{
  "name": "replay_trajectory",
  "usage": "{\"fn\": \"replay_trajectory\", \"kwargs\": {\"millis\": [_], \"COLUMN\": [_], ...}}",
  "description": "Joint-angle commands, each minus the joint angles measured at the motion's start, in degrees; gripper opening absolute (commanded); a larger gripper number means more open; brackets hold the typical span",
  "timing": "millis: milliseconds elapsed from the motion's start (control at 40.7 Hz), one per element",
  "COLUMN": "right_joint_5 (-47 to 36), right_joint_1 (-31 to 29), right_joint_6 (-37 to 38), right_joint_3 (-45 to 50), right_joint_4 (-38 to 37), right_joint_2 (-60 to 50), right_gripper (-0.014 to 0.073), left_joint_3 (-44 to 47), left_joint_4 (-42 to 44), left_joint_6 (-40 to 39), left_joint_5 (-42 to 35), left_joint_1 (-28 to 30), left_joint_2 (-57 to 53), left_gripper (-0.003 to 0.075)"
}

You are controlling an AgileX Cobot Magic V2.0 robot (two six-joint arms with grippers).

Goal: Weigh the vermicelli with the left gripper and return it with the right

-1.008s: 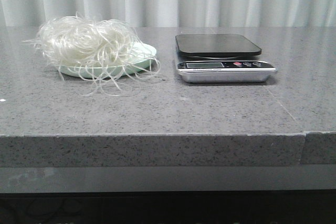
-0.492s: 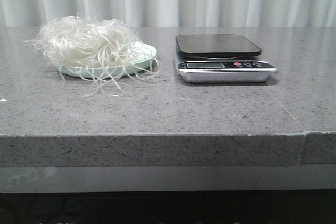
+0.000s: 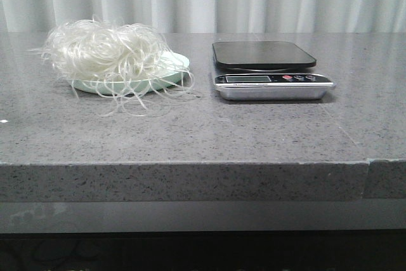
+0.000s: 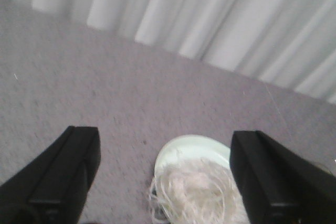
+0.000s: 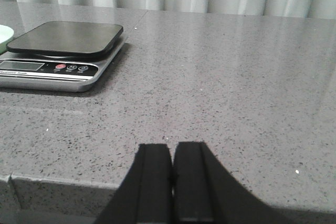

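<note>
Left fingers (image 4: 165, 174): you have two, spread wide above the vermicelli (image 4: 202, 192).
Right fingers (image 5: 172, 182): two, pressed together, empty.
Vermicelli: one heap on one pale green plate (image 3: 172, 71).
Kitchen scale (image 3: 266, 71): one, bare, beside plate on counter (image 3: 209, 131).

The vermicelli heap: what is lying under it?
Under the vermicelli sits a pale green plate, whose rim shows on the right side. Loose strands spill over onto the grey table. The plate's middle is covered, so anything there cannot be seen.

No legible text noted. The scale (image 3: 271, 77) carries a display panel and small print beside its buttons, too small and blurred to read.
</note>
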Motion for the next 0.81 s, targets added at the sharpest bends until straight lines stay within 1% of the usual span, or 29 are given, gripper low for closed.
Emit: {"fn": "replay_trajectory", "kwargs": {"millis": [0, 148, 320, 393, 467, 664, 787], "right_joint_5": [-4.3, -4.3, -4.3, -4.3, -4.3, -4.3, -4.3], "right_joint_1": [-0.2, -0.2, -0.2, -0.2, -0.2, -0.2, -0.2], "right_joint_6": [-0.2, -0.2, -0.2, -0.2, -0.2, -0.2, -0.2], "right_joint_3": [-0.5, -0.5, -0.5, -0.5, -0.5, -0.5, -0.5], "right_joint_4": [0.2, 0.2, 0.2, 0.2, 0.2, 0.2, 0.2], "right_joint_2": [-0.8, -0.8, -0.8, -0.8, -0.8, -0.8, -0.8], "right_gripper": [0.0157, 0.0157, 0.0157, 0.0157, 0.0157, 0.0157, 0.0157], "left_joint_3": [-3.6, -6.6, -10.8, -12.5, -14.2, -15.8, -15.8], "left_joint_4": [-6.4, -16.8, -21.5, -25.5, -28.7, -30.0, -30.0], "left_joint_6": [-0.3, -0.3, -0.3, 0.0, 2.0, 2.4, 2.4], "left_joint_5": [3.4, 10.4, 15.5, 17.2, 18.6, 18.8, 19.1], "left_joint_1": [0.0, 0.0, 0.0, 0.0, 0.0, -0.2, -1.8], "left_joint_2": [4.8, 14.2, 24.4, 28.1, 31.0, 35.2, 37.1], "left_gripper": [0.0582, 0.0582, 0.0582, 0.0581, 0.0581, 0.0581, 0.0581]}}
